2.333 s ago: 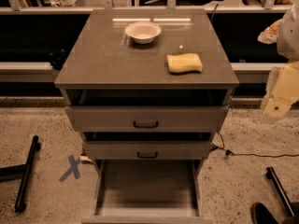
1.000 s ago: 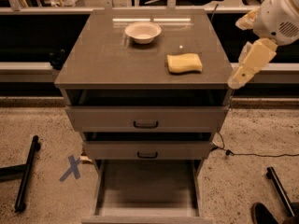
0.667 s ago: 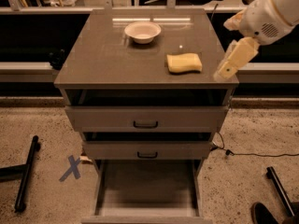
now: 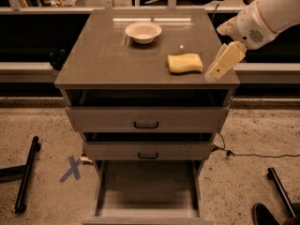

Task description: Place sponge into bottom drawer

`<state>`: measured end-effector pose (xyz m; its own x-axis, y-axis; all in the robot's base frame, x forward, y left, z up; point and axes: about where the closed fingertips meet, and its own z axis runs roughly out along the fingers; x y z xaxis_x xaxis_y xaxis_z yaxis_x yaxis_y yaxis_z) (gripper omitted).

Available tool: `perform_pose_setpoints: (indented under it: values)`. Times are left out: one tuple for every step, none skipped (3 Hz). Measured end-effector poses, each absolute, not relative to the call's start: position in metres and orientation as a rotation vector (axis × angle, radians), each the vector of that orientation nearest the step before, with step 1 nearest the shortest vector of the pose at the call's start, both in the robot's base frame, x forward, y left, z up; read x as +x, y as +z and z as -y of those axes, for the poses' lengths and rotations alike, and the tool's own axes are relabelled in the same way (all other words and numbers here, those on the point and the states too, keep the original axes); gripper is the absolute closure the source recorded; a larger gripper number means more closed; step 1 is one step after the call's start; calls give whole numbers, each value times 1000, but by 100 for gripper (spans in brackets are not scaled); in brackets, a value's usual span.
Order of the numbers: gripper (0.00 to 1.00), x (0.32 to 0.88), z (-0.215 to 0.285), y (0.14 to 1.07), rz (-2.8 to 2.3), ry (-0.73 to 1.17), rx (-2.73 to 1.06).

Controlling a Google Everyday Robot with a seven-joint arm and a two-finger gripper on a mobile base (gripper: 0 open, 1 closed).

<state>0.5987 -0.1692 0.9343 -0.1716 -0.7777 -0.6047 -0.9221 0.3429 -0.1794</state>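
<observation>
The pale yellow sponge (image 4: 185,63) lies on the grey cabinet top (image 4: 112,60), right of centre. The bottom drawer (image 4: 147,186) is pulled out, its flat grey floor bare. My gripper (image 4: 220,64) hangs from the white arm at the right, just right of the sponge and near the top's front right corner, a small gap between them. Nothing is in it.
A white bowl (image 4: 143,31) stands at the back of the cabinet top. Two upper drawers (image 4: 146,121) with dark loop handles are slightly open. A blue tape X (image 4: 71,168) marks the floor at the left. Black legs lie on the floor at both sides.
My arm has swung in from the right and moved left and down, bringing the gripper from beside the cabinet to just right of the sponge. The sponge has not moved.
</observation>
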Motion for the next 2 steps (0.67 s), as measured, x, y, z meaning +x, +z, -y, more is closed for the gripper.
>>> perform_pose_setpoints:
  values:
    - [0, 623, 189, 919, -1966, 330, -1417]
    - [0, 665, 206, 893, -1928, 386, -1316]
